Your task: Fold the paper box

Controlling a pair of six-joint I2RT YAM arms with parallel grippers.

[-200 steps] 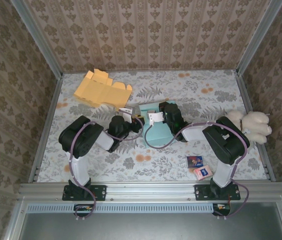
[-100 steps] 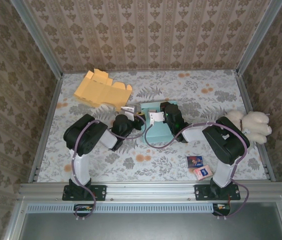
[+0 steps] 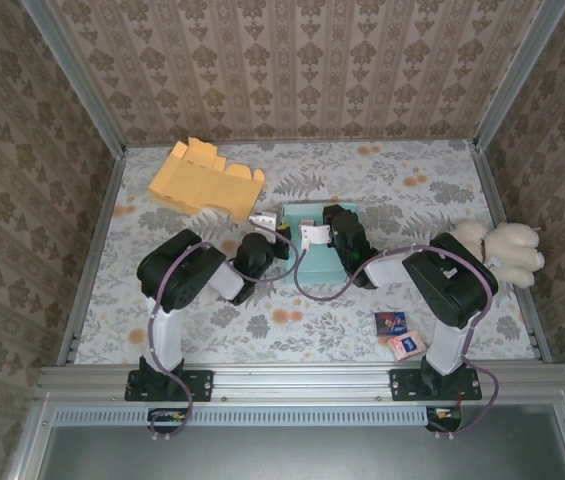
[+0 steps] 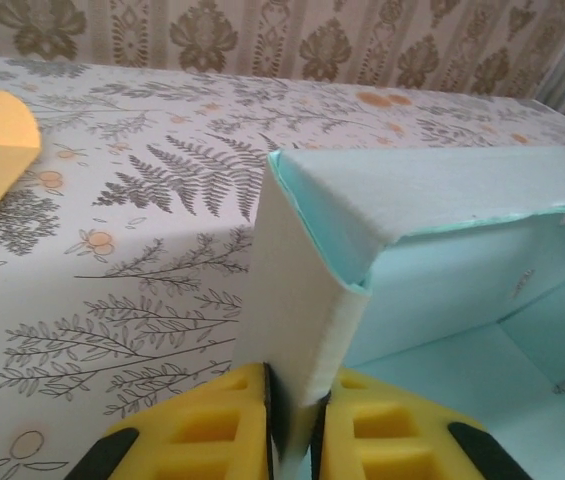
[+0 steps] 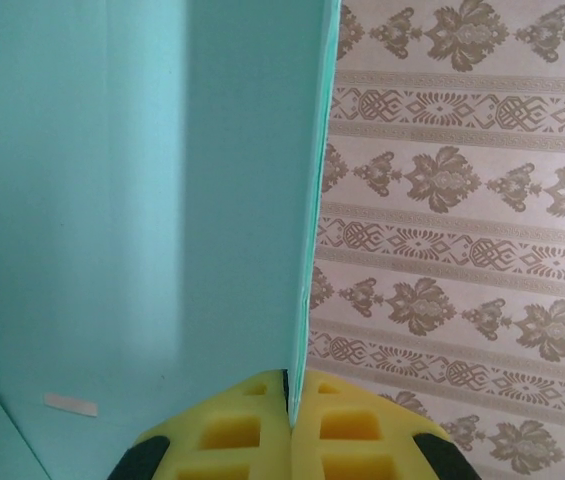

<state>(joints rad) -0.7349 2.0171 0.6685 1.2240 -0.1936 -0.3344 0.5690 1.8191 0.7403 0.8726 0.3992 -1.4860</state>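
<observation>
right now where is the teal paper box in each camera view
Top external: teal paper box at table centre, between both grippers.
Left wrist: right half of the picture, its near wall pinched between the yellow fingers.
Right wrist: left half, wall edge between the yellow fingers.
Shared landmark: the teal box wall.

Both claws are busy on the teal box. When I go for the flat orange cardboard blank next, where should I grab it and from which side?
Take the orange cardboard blank by its tabbed right end, coming in from the right. It lies flat on the table, so only an outer edge offers a pinch, and that end sits closest to the left claw.
</observation>
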